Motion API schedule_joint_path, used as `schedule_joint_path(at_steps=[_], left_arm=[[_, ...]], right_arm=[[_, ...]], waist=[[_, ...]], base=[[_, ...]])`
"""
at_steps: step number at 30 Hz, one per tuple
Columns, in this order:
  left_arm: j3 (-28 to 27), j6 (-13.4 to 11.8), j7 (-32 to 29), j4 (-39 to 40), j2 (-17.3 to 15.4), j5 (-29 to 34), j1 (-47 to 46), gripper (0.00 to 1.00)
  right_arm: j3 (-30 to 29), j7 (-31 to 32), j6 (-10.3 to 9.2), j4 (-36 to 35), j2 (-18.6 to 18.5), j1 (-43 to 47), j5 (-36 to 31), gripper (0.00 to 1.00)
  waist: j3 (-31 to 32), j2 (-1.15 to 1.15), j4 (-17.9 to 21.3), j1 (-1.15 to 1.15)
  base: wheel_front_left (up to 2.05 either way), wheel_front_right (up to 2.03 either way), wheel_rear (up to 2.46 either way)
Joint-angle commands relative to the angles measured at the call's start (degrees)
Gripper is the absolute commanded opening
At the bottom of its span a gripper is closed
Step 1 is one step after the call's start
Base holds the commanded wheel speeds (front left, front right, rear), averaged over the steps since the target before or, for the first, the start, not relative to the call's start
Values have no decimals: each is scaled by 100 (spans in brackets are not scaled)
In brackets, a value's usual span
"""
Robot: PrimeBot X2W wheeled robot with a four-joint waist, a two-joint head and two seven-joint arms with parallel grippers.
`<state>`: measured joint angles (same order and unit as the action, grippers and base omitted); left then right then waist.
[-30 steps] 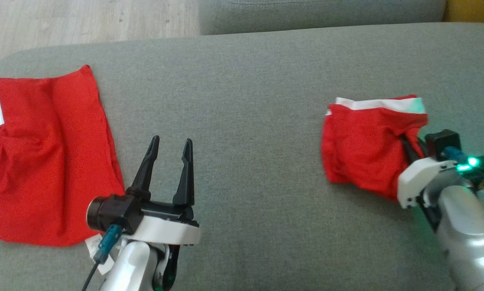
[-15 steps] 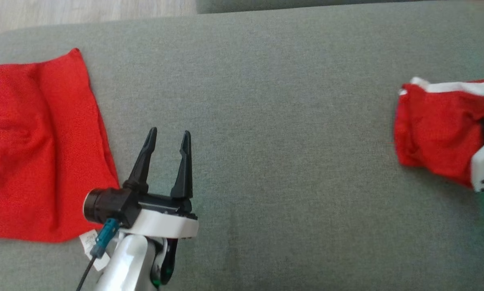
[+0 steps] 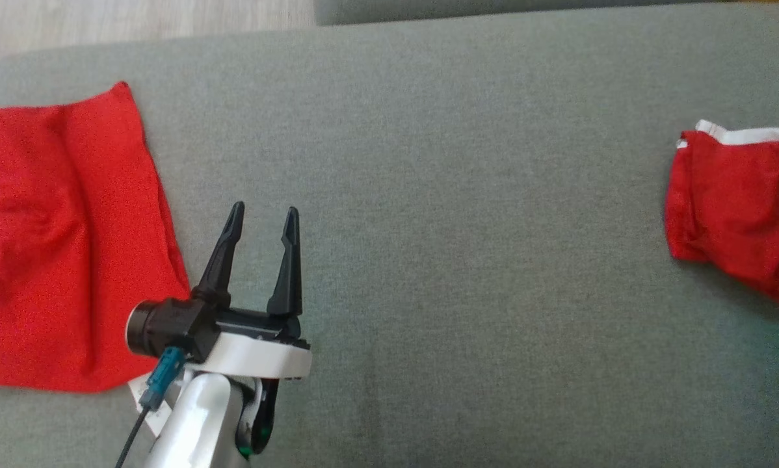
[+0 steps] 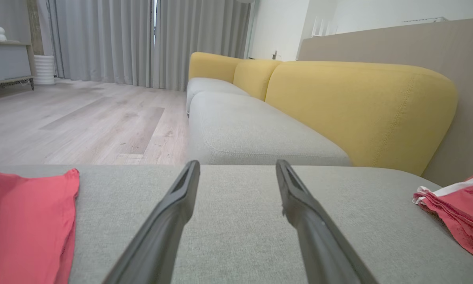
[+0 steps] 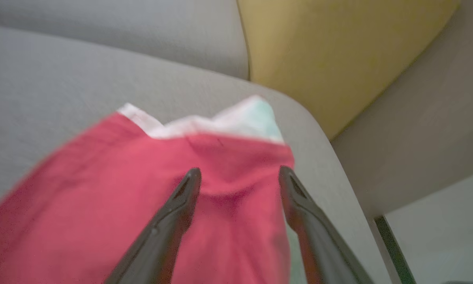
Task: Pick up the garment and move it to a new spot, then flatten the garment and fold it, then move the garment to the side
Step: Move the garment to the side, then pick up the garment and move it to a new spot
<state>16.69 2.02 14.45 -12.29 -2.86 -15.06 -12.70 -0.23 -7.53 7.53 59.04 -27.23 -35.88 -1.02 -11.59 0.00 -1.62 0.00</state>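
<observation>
Garment [image 3: 727, 201], red with a white band, lies folded at the far right of the grey cushion [image 3: 461, 227]; the right gripper [image 5: 240, 170] stands over it, fingers spread wide, gripping nothing; the left gripper [image 3: 264, 209] hangs wide and empty above bare cushion; a second red cloth [image 3: 58, 240] lies spread just beside it, at the left.

Folded garment [image 3: 727, 201] partly off right edge
</observation>
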Motion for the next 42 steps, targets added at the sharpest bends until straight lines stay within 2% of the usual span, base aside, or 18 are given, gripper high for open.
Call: schedule_joint_path(at_steps=[1, 6, 10, 18, 24, 33, 42], left_arm=[[-227, -13, 55, 152, -2, 23, -130, 100], [-390, -74, 55, 61, -2, 25, 65, 100], [-540, -120, 55, -35, -2, 86, 260, 100], [-756, -151, 55, -215, -3, 162, 609, 100], [-818, -131, 55, -295, -3, 178, 739, 100], [-877, -95, 55, -412, -2, 52, 1004, 100], [-692, -153, 55, -487, -2, -116, 1097, 100]], right_arm=[[23, -163, -4, -251, 28, -156, -30, 100], [-20, -499, -4, -820, 633, -104, 60, 100], [66, -615, -4, -1552, 1208, 123, 239, 100], [361, -681, -4, -2849, 2148, 1208, 527, 100], [351, -717, -4, -3472, 2394, 2073, 688, 100], [150, -744, -4, -4238, 2433, 3402, 1148, 100], [111, -746, -4, -4794, 2434, 3773, 1202, 100]], waist=[[138, 0, 13, 0], [526, 0, 23, 0], [841, 0, -8, 0], [1271, 0, -128, 0], [1368, 0, -169, 0], [1450, 0, -153, 0], [1429, 0, -60, 0]], base=[[0, 0, 0], [0, 0, 0], [0, 0, 0], [0, 0, 0], [0, 0, 0], [0, 0, 0], [0, 0, 0]])
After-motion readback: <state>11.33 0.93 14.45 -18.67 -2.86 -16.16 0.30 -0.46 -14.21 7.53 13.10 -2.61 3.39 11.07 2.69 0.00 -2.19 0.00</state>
